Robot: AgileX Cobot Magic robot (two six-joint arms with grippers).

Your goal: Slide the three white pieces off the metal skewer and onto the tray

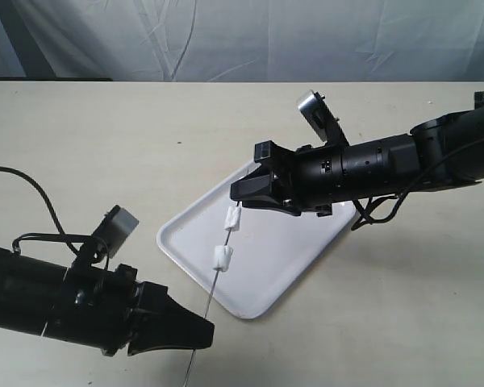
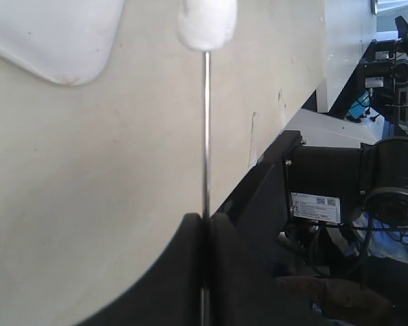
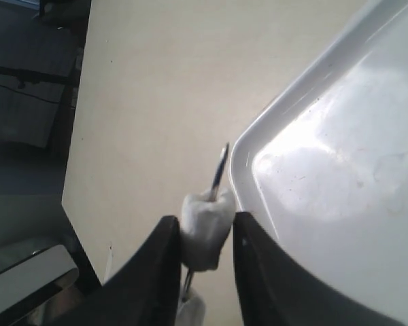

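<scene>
Cream table (image 1: 81, 129) under everything, with both black arms reaching in over it. The white tray (image 1: 294, 242) lies flat on the table. One corner points toward the left gripper and the far side sits beneath the right arm's wrist.

Left gripper (image 1: 203, 332): jaws fully closed, clamped on the low end of the metal skewer (image 1: 213, 289). In the left wrist view the rod runs straight out from between the touching fingers (image 2: 183, 272). This gripper hangs off the tray, just past the tray's near corner.

Right gripper (image 3: 204, 236): jaws parted only as wide as the top white piece (image 3: 205, 221), which is pinched between them. The skewer tip pokes out just beyond that piece, on the side away from the left gripper, close beside the tray rim.

The skewer slants up from the left gripper to the right one, crossing the tray's near edge.

Lowest white piece (image 1: 223, 258): on the rod between the grippers, nearer the right one.

Further white piece (image 3: 194, 309): on the rod just behind the pinched one. I cannot tell whether it is the lowest one or a third. The exterior view shows only two pieces.
</scene>
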